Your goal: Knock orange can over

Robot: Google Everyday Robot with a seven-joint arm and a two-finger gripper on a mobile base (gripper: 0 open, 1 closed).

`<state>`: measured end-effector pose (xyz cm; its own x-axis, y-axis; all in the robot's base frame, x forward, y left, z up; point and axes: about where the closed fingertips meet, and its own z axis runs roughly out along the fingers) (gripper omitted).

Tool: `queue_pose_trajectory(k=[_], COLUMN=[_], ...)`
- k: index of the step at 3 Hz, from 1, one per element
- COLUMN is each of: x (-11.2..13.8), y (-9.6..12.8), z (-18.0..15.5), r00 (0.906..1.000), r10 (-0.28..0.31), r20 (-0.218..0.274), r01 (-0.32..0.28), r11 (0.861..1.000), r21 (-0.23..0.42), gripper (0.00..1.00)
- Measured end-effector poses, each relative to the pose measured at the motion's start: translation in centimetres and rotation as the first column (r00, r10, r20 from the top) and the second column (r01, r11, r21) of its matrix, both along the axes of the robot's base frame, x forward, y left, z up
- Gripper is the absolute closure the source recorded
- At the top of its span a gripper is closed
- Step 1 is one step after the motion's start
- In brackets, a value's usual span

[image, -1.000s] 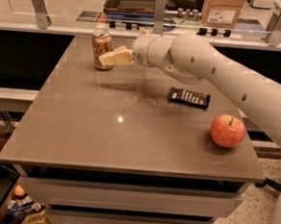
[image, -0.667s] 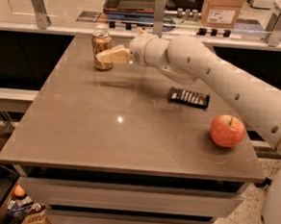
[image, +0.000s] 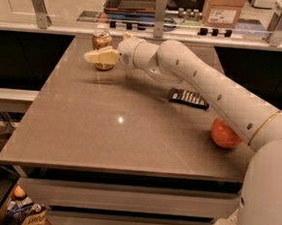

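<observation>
Orange can [image: 101, 39] upright behind end effector [image: 88, 57], grip state unclear; black snack bar, apple [image: 224, 136] apart.

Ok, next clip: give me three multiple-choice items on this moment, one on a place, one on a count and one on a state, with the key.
1. Where on the table is the orange can?
A) far left part
B) near front edge
C) dead centre

2. How many loose things are on the table?
A) one
B) three
C) five

3. How is the orange can standing?
A) upright
B) on its side
C) crushed flat

Key:
1 A: it stands at the far left, with the gripper just in front of it.
2 B: the orange can, a black snack bar and an apple.
3 A: its silver top faces up.
</observation>
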<state>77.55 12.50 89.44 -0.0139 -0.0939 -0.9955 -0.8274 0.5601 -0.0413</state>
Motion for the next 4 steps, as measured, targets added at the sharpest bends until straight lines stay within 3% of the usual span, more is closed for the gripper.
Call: queue_pose_trajectory(k=[1, 2, 4], x=[0.27, 0.19, 0.05], y=[0.34, 0.61, 1.14], z=[0.04, 0.03, 0.01], r00=[1.0000, 0.9999, 0.9998], r10=[0.010, 0.013, 0.021], r20=[0.001, 0.001, 0.000], r01=[-0.010, -0.013, -0.021], r11=[1.000, 1.000, 1.000], r21=[0.009, 0.009, 0.010], gripper=[0.00, 0.18, 0.64])
